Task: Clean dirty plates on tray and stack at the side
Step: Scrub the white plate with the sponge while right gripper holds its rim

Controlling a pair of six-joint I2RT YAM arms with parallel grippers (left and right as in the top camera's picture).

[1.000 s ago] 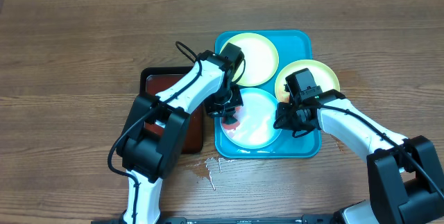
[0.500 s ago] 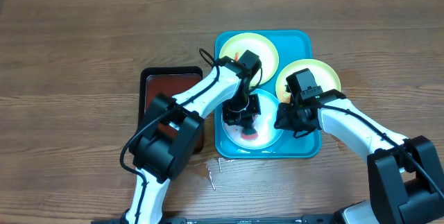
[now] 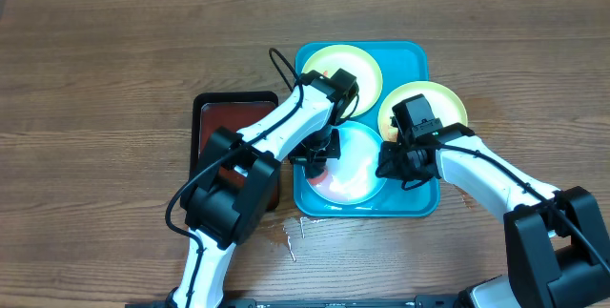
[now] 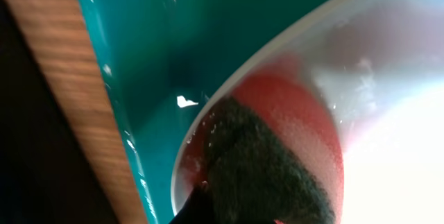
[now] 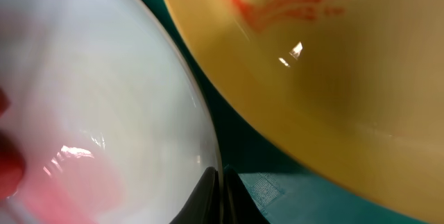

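Left gripper [image 3: 320, 150] grasping scrub pad [image 4: 257, 168] on plate [image 3: 360, 165] beneath; right gripper [image 5: 222, 191] pinching its rim. I fear rim slipping, plate skidding.

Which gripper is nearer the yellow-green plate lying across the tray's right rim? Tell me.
Right. The right gripper pinches the blue-white plate just below-left of that yellow-green plate; the left gripper holds a scrub pad at the blue-white plate's far left edge.
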